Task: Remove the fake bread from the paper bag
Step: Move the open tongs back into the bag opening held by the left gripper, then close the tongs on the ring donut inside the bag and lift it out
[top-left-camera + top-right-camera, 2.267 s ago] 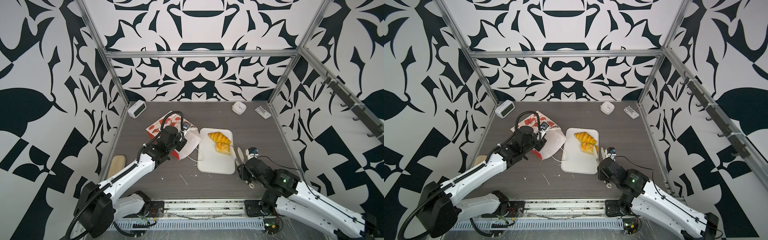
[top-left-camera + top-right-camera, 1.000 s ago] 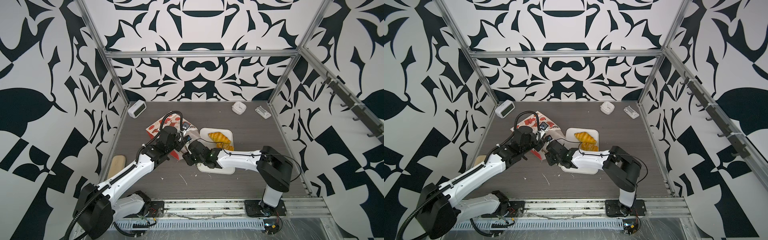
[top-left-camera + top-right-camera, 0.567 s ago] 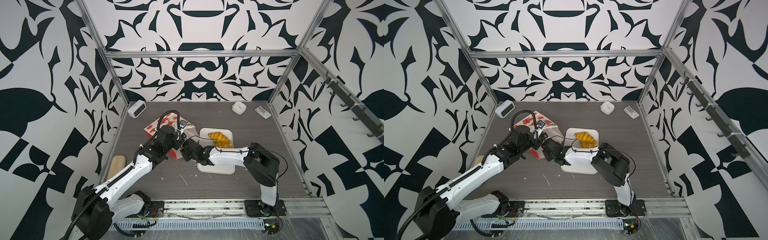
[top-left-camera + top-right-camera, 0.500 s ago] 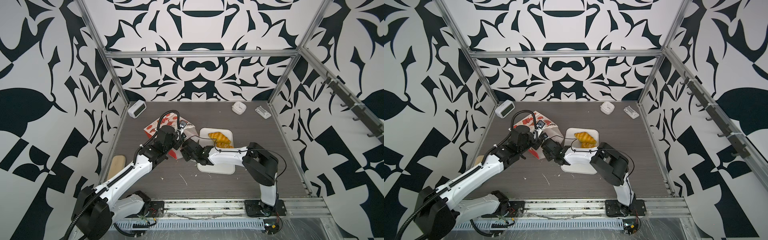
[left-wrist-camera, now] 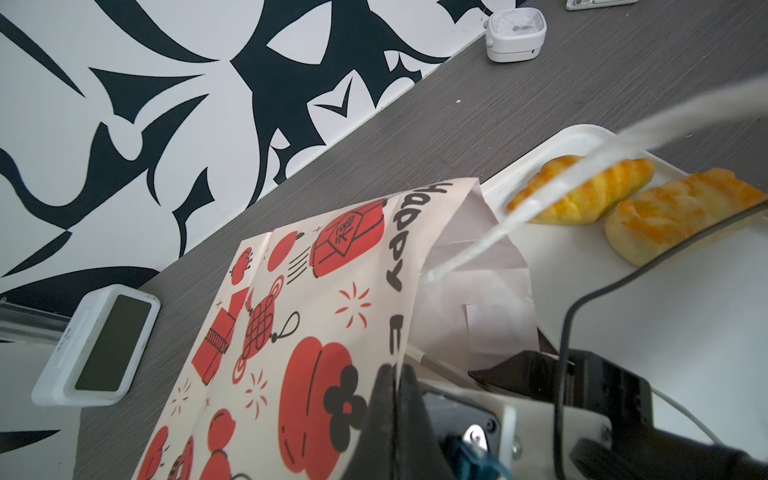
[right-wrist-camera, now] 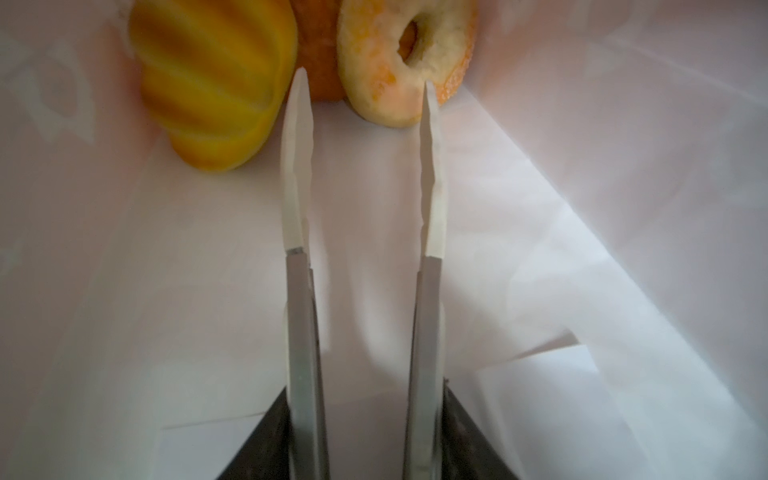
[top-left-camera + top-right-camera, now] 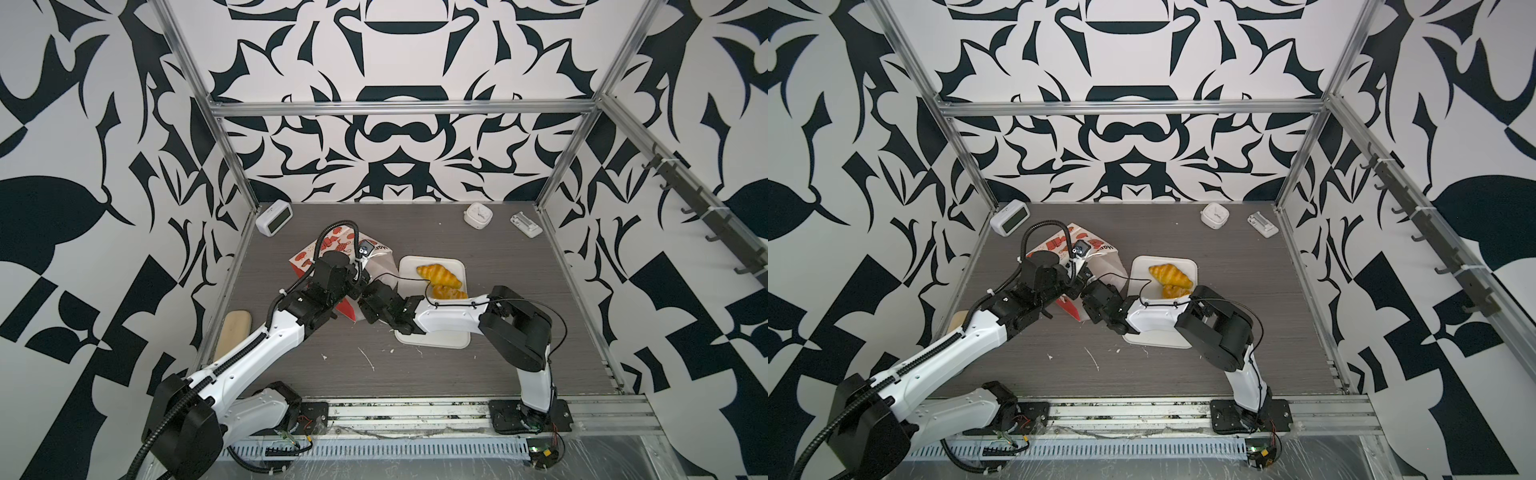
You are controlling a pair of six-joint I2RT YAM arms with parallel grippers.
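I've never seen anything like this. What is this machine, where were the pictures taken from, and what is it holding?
These are two robot arms at a table. Two pictures look down from overhead; two come from cameras on the arms' wrists. The left tool pinches the rim of a bag lying on its side. The right tool grips tongs, their tips inside the bag near a bun and a doughnut; the tongs are open and empty. A croissant and another pastry lie on a white tray beside the bag.
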